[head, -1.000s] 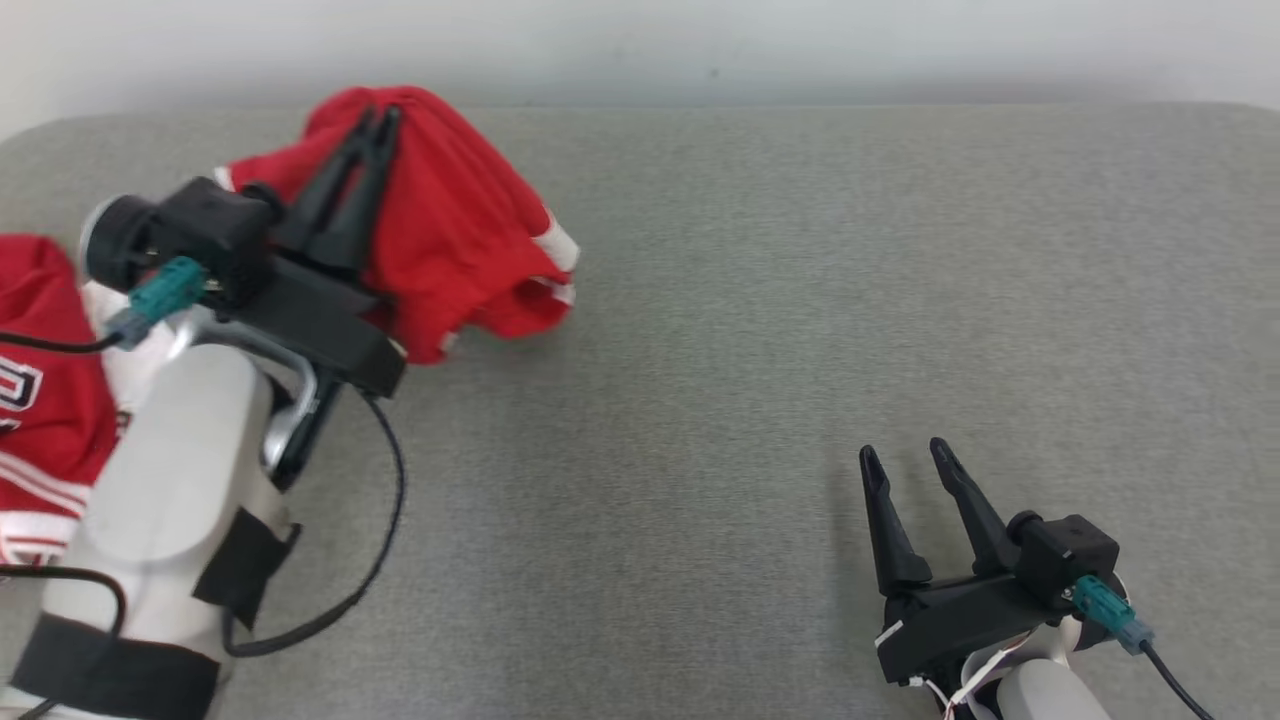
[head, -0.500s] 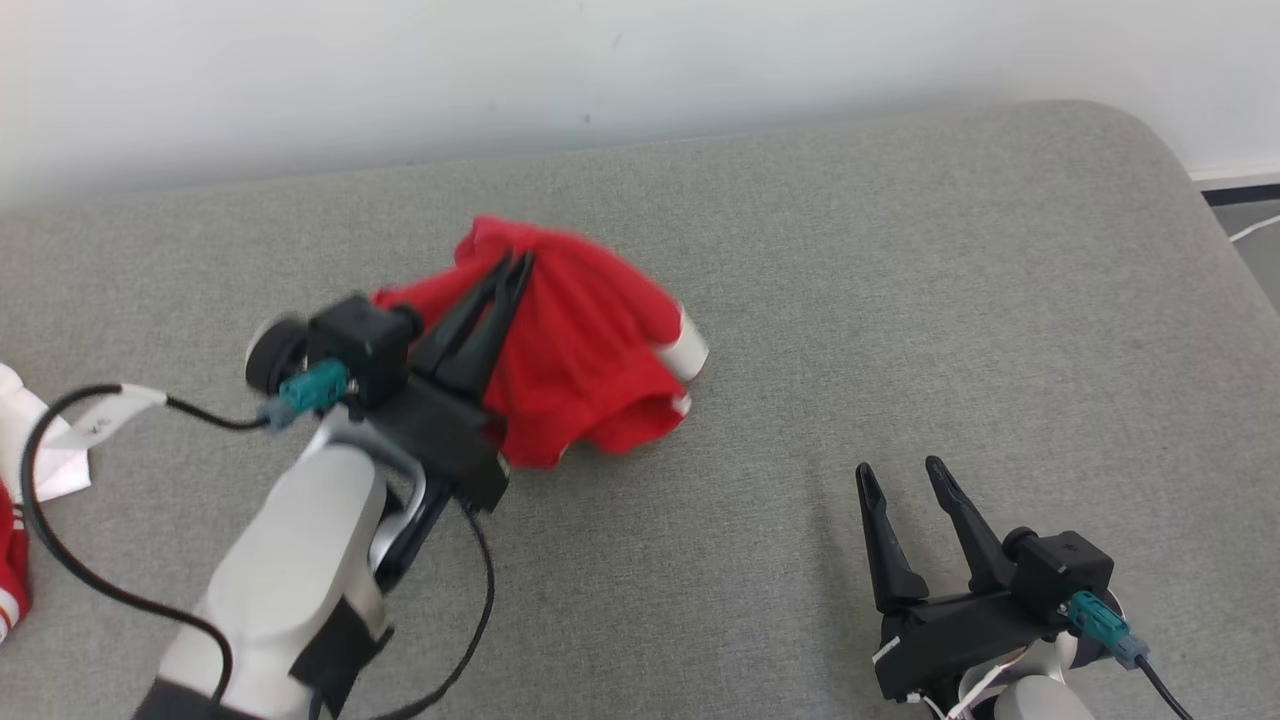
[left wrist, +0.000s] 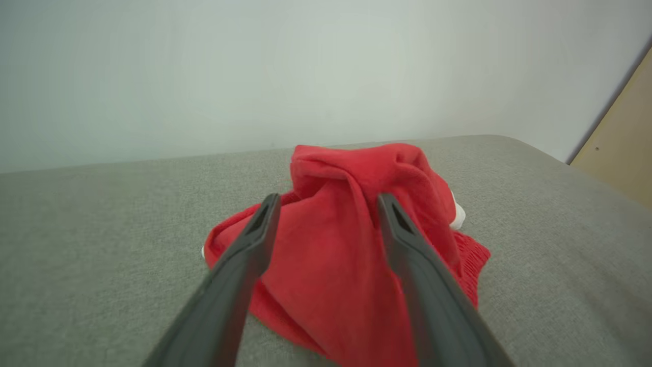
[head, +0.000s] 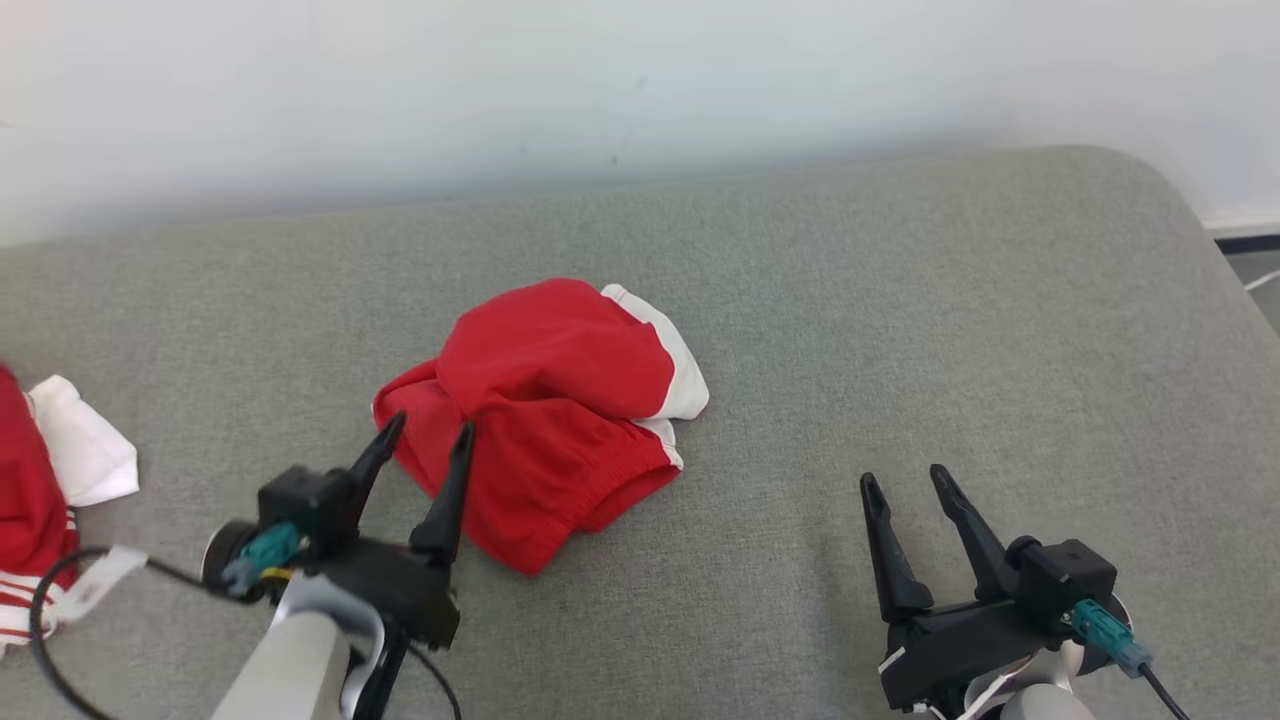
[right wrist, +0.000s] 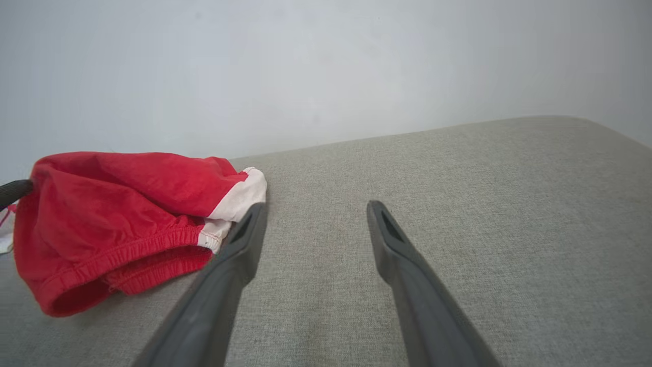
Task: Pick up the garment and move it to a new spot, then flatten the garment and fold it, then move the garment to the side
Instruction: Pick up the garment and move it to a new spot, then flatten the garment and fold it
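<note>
Red garment [head: 560, 420] lies crumpled and unheld at the middle of the cushion [head: 900, 300], so the move looks done, flattening, folding and shifting aside undone; left gripper [head: 430, 425] and right gripper [head: 903, 476], toward the cushion's front, stand wide open, empty.

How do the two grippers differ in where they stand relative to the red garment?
The left gripper sits at the near edge of the red garment; the right gripper stands apart over bare grey cushion. The left gripper points straight at the garment; the right gripper points past it, with the garment off to its left. Both are open, holding nothing.
</note>
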